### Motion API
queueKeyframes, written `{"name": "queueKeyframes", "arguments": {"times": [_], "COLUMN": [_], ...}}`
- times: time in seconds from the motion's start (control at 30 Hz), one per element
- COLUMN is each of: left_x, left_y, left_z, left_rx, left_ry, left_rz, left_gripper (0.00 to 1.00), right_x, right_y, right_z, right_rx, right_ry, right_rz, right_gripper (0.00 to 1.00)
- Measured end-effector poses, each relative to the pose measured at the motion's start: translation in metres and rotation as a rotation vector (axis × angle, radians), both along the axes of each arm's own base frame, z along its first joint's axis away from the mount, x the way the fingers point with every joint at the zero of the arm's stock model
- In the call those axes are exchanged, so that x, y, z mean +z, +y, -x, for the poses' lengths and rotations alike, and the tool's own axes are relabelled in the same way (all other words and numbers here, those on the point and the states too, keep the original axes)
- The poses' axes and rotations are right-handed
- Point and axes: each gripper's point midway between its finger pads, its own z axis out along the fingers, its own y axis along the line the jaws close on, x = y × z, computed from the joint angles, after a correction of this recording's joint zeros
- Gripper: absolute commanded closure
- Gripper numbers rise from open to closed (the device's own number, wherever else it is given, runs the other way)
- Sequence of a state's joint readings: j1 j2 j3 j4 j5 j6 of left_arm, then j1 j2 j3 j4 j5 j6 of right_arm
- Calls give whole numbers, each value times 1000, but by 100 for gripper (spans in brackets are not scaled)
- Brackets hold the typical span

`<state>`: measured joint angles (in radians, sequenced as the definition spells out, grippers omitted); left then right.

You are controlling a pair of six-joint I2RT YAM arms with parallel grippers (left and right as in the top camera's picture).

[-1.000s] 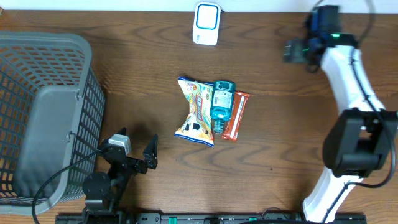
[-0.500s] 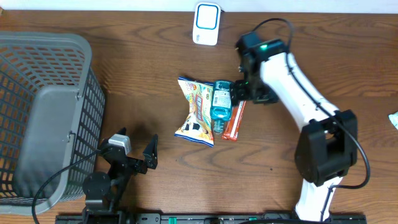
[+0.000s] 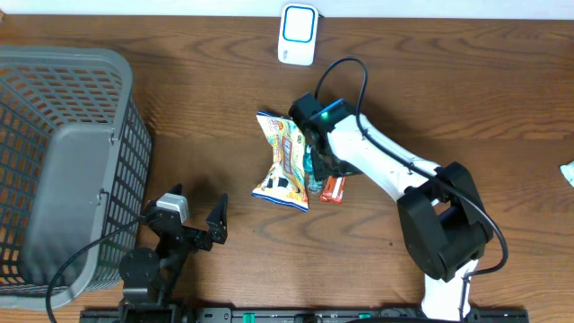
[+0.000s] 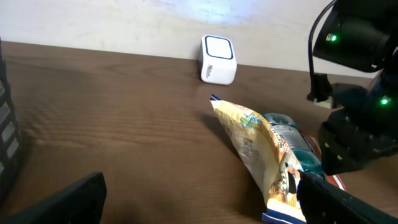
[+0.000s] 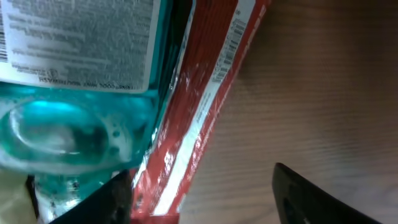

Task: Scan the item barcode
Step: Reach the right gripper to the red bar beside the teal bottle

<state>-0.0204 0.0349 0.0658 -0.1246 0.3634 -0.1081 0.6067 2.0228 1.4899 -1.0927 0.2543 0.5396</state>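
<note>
Presently, on the table (image 3: 448, 99), the basket (image 3: 63, 161) fills 9 o'clock and plays no part. The snack bag (image 3: 280, 166), teal bottle (image 5: 68, 118) and red packet (image 5: 205, 93) lie touching at centre. The right gripper (image 5: 202, 186) hangs over the packet, jaws apart, nothing grasped. Centre it on the packet alone, clear of the bottle at 9 o'clock, before clamping. Carry the barcode toward the scanner (image 3: 298, 34) at 12 o'clock. The left gripper (image 3: 195, 211), at 7 o'clock, is spread and empty.

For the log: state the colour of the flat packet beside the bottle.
The flat plastic packet is red; right wrist view best.
</note>
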Motion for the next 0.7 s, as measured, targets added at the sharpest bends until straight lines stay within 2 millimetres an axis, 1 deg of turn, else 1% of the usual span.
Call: {"name": "queueKeyframes", "arguments": {"times": [0.17,0.27,0.4,0.47,0.57,0.7], "left_x": [0,0,0,0,0,0], "left_y": [0,0,0,0,0,0], "left_z": [0,0,0,0,0,0], "left_rx": [0,0,0,0,0,0], "left_ry": [0,0,0,0,0,0], "left_rz": [0,0,0,0,0,0], "left_gripper": [2,2,2,2,2,2], "right_x": [-1,-7,-29,-32,-31,-30], "right_y": [5,13,24,27,25,20], "right_z": [-10,-5,3,6,9,8], "right_rx": [-6,15,56,76,100,109], "right_ry": [-62,-67,-41,-46,-57,-65], "right_rz": [-2,6,42,66,115,157], "right_gripper": [39,38,38,37,36,38]}}
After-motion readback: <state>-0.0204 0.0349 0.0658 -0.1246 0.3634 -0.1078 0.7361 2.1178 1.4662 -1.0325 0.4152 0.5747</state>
